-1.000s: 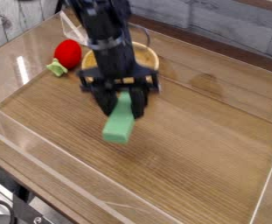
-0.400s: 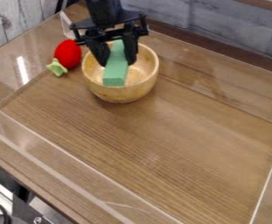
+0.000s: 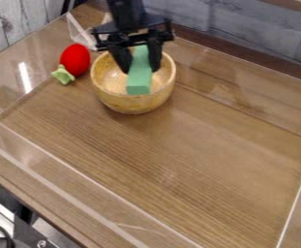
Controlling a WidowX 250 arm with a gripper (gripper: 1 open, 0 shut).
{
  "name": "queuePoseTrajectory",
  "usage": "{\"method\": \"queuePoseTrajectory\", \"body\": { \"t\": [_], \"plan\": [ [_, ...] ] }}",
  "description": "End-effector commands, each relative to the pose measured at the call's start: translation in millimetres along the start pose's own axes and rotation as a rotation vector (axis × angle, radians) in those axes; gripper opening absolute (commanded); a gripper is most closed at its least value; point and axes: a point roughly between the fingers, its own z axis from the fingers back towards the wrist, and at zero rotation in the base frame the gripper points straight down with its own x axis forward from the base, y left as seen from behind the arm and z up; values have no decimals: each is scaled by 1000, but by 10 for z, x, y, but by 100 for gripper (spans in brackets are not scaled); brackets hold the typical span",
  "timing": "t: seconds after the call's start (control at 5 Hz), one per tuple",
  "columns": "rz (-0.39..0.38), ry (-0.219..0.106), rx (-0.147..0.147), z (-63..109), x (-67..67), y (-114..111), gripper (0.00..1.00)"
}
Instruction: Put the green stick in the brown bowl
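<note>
The green stick (image 3: 141, 75) hangs upright between the fingers of my gripper (image 3: 135, 53), its lower end over the inside of the brown bowl (image 3: 114, 97). The gripper is shut on the stick's upper part and points almost straight down. The bowl sits on the wooden table at the upper left of the camera view, its rim partly hidden behind the stick and fingers. I cannot tell whether the stick's lower end touches the bowl's bottom.
A red round toy with a green bit (image 3: 72, 60) lies just left of the bowl. A clear plastic wall (image 3: 23, 145) rings the wooden tabletop (image 3: 204, 155). A grey plank wall stands behind.
The gripper carried the green stick from the middle of the table back and up to the bowl; it now hangs over the bowl's inside, a little further right than half a second ago.
</note>
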Motion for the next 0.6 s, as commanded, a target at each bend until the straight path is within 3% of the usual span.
{"method": "queuePoseTrajectory", "body": {
  "t": [0.0,0.2,0.4],
  "plan": [
    [0,-66,-1,206,171,-10,0],
    [9,-69,5,254,231,17,0],
    [96,-90,18,168,225,173,0]
  ]
}}
